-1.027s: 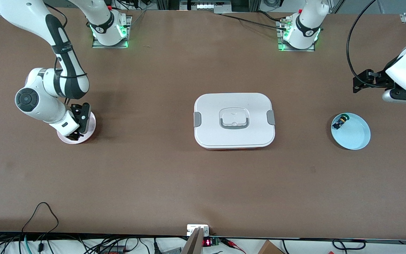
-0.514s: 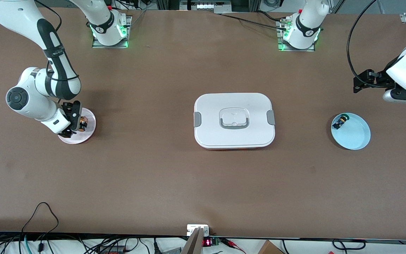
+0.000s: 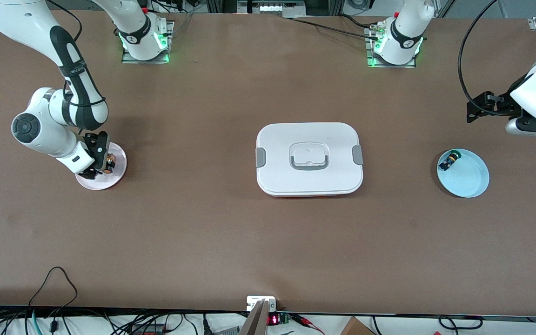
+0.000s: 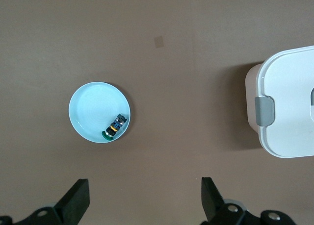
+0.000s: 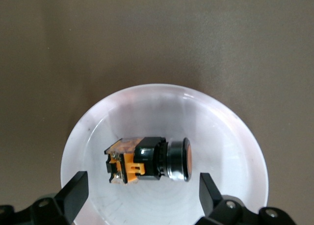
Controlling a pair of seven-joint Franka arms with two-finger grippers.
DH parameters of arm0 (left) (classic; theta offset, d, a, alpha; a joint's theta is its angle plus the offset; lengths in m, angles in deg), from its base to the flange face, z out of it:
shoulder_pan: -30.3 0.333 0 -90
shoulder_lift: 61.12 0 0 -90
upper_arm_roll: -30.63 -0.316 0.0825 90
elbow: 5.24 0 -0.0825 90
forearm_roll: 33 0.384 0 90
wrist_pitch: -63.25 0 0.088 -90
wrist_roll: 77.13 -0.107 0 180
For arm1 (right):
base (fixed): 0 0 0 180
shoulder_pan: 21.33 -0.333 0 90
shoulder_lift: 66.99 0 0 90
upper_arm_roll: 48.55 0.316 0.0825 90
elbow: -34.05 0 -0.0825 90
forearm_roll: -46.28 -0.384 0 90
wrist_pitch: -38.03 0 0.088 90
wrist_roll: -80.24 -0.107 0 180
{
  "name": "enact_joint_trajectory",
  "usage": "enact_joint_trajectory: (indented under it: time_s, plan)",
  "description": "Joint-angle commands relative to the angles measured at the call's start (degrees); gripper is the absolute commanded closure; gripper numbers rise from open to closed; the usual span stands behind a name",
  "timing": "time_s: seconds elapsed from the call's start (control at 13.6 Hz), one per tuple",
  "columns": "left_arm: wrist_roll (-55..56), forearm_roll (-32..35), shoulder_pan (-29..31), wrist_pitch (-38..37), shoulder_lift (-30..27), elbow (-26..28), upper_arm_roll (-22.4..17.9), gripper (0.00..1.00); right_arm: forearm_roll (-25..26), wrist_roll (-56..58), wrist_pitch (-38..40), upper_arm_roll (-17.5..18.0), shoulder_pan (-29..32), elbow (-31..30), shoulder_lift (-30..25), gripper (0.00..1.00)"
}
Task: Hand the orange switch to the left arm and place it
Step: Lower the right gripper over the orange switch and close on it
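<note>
Altogether we counted two switches, two plates, one box and two arms. The orange switch (image 5: 149,160) lay on its side in the pink plate (image 3: 110,180) toward the right arm's end of the table. In the right wrist view its long axis ran crosswise between the fingertips, the orange cap at one end and the orange-and-black body at the other. In the front view the cap end pointed toward the bottom of the picture. The right gripper (image 5: 140,193) hung just over that plate, its fingers (image 5: 74,190) spread apart on either side of the switch and touching nothing. The green-capped switch (image 4: 114,128) lay tilted against the rim of the light blue plate (image 4: 88,107) toward the left arm's end. The white box with grey clips sat on the table between the two plates, well apart from each. The left gripper (image 4: 144,200) waited high over the table near the blue plate, its fingers standing wide apart and holding nothing.
</note>
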Motion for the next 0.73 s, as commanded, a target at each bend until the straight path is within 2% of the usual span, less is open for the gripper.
enact_joint_trajectory:
  time_s: [0.0, 0.66]
  plan:
    - [0.7, -0.56, 0.12, -1.13, -0.24, -0.9, -0.04, 0.0, -0.63, -0.28, -1.36, 0.16, -0.69, -1.08, -0.48, 0.0]
    - [0.7, -0.56, 0.12, -2.71, -0.24, -0.99, -0.04, 0.0, -0.72, -0.46, -5.75, 0.69, -0.78, -1.16, 2.07, 0.0]
